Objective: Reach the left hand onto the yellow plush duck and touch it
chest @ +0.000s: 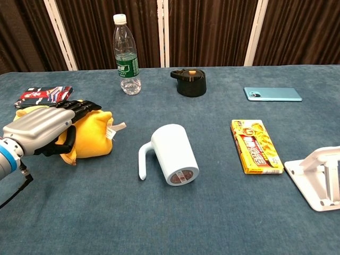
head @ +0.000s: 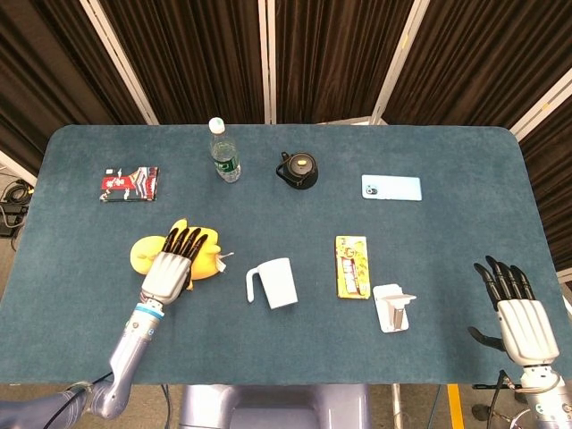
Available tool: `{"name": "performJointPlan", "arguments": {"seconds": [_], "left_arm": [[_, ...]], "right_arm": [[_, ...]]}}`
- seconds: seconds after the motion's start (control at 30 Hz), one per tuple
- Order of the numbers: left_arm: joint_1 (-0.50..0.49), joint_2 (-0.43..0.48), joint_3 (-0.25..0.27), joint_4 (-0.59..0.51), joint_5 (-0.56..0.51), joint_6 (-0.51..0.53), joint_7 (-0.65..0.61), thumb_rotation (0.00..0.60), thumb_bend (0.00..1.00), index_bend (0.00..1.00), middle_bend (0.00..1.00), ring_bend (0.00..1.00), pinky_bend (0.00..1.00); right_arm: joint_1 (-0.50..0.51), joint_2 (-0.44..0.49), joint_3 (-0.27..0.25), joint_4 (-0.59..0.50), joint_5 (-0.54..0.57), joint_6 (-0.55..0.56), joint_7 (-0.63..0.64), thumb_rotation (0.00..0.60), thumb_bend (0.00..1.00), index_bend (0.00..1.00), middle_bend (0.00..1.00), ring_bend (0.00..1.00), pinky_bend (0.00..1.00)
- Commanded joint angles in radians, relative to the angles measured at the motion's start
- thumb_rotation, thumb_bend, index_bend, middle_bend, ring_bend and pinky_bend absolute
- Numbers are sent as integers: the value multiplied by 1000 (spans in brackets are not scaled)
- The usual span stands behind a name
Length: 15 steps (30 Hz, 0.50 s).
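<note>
The yellow plush duck (head: 145, 252) lies on the left part of the blue table, its white tag pointing right. My left hand (head: 172, 268) rests flat on top of it, the dark fingers stretched forward over its back. In the chest view the left hand (chest: 41, 126) covers the duck's (chest: 94, 137) left half, with the thumb down along its near side. It grips nothing. My right hand (head: 517, 313) hovers at the table's near right edge, fingers spread and empty; the chest view does not show it.
A pale blue mug (chest: 172, 154) lies on its side just right of the duck. A water bottle (chest: 126, 56), a black lidded pot (chest: 188, 82) and a phone (chest: 273, 94) stand further back. A yellow snack box (chest: 255, 145), a white stand (chest: 319, 178) and a red packet (chest: 43, 95) are also there.
</note>
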<state>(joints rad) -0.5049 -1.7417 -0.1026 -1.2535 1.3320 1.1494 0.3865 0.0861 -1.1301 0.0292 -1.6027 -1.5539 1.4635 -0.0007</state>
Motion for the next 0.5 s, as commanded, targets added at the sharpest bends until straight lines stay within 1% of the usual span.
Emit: {"name": "performJointPlan", "arguments": {"seconds": [0.03, 0.13, 0.33, 0.5], "left_arm": [[2, 4, 2, 7, -4, -4, 0, 600, 1000, 0, 0, 0, 0], [4, 11, 5, 26, -12, -17, -19, 600, 1000, 0, 0, 0, 0], [18, 21, 5, 116, -33, -36, -77, 600, 1000, 0, 0, 0, 0], [29, 35, 3, 138, -24, -20, -121, 600, 1000, 0, 0, 0, 0]], "right_arm": [[0, -1, -1, 0, -1, 0, -2, 600, 34, 0, 0, 0, 0], [1, -1, -2, -1, -1, -3, -5, 600, 34, 0, 0, 0, 0], [4, -6, -2, 2, 4, -10, -19, 600, 34, 0, 0, 0, 0], [4, -11, -3, 3, 4, -12, -27, 600, 34, 0, 0, 0, 0]]}}
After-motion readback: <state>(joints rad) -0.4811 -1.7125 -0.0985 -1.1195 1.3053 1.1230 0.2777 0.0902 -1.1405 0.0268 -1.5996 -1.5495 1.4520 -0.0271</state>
